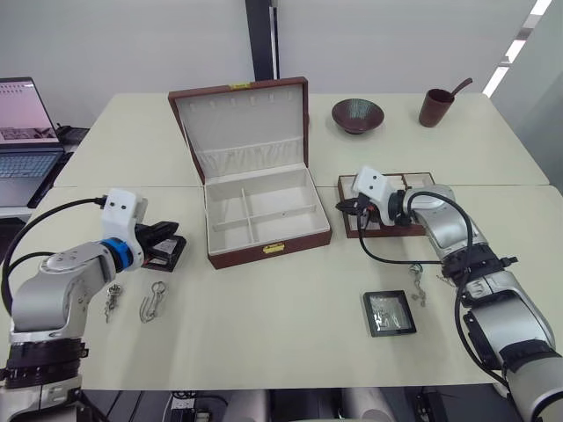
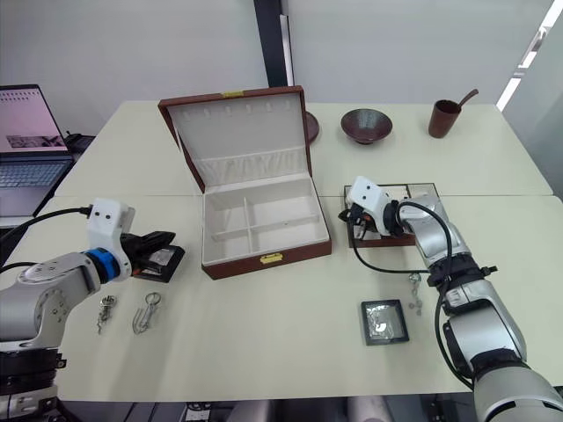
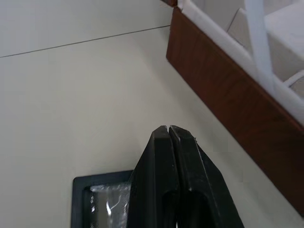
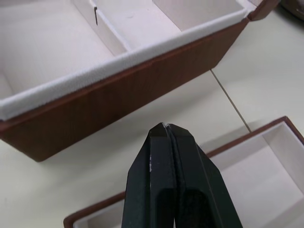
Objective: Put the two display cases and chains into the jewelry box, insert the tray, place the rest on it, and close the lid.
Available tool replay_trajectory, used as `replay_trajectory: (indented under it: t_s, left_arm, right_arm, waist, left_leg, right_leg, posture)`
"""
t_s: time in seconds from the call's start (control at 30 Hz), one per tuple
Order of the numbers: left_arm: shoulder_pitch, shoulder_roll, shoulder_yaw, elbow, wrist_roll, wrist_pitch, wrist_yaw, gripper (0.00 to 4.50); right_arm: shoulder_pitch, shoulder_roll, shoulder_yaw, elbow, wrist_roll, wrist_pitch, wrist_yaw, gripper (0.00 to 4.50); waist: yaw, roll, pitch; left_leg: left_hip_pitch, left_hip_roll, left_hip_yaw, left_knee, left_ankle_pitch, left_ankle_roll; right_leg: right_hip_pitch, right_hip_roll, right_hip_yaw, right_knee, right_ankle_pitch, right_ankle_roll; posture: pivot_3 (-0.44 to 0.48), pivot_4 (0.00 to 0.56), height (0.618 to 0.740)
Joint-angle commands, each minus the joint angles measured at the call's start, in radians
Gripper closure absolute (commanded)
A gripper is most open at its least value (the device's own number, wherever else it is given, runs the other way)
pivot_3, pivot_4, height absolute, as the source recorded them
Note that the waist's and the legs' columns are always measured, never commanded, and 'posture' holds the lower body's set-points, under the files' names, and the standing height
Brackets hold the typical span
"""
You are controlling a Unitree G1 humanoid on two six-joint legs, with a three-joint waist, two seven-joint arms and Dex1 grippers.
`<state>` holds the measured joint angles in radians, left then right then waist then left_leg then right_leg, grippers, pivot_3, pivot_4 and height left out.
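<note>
In the left eye view, the large reddish-brown leather-look jewelry box [image 1: 264,220] stood open in the middle of the pale worktop [image 1: 290,334], its cream lining split into empty compartments, a gold clasp on its front wall, and its hinged cream-lined lid [image 1: 239,127] tilted back with a gathered pocket. The shallow reddish-brown tray [image 1: 413,200] lay just right of the box, with the right gripper [image 1: 349,207] above its near-left end. One square black-framed display case [image 1: 389,313] with a clear window over silvery jewelry lay flat near the front right; the other display case [image 1: 167,255] lay left of the box under the left gripper [image 1: 169,236]. Two silvery chains [image 1: 151,301] rested near the front left, one with a large oval loop. In the left wrist view, the left gripper's black fingers [image 3: 164,185] were pressed together over that case's frame, beside the box's brown wall. In the right wrist view, the right gripper's fingers [image 4: 164,180] were likewise closed on nothing, between box and tray.
</note>
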<state>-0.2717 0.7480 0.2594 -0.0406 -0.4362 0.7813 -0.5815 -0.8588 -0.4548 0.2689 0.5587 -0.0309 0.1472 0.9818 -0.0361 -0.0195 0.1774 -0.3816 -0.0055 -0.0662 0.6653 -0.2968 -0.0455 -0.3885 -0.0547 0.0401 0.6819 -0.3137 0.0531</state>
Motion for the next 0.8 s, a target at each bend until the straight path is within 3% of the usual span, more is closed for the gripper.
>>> replay_trajectory:
  t_s: [0.03,0.3,0.8]
  left_arm:
    - [-0.032,0.0,-0.038,0.043,0.04,-0.034,-0.008,4.5]
    - [-0.101,-0.055,-0.103,0.098,0.059,-0.072,-0.033,4.5]
    - [-0.167,-0.106,-0.164,0.121,0.077,-0.081,-0.092,4.5]
  right_arm:
    - [-0.013,0.01,-0.001,-0.018,-0.004,-0.015,0.013,4.49]
    - [0.026,0.017,0.004,-0.075,-0.004,0.007,0.034,4.49]
    - [0.142,-0.006,0.004,-0.37,0.047,0.148,0.113,4.49]
  waist:
    - [-0.001,0.0,0.0]
    - [-0.005,0.0,0.0]
    - [0.003,0.0,0.0]
  left_leg:
    - [0.0,0.0,0.0,0.0,0.0,0.0]
    - [0.0,0.0,0.0,0.001,0.0,0.0]
    - [0.0,-0.001,-0.001,0.001,0.0,0.0]
  right_leg:
    - [0.0,0.0,0.0,0.0,0.0,0.0]
    - [0.0,0.0,0.0,0.0,0.0,0.0]
    - [0.0,0.0,-0.001,0.001,0.0,0.0]
  posture:
    - [0.0,0.15,0.74]
    - [0.0,0.15,0.74]
    - [0.0,0.15,0.74]
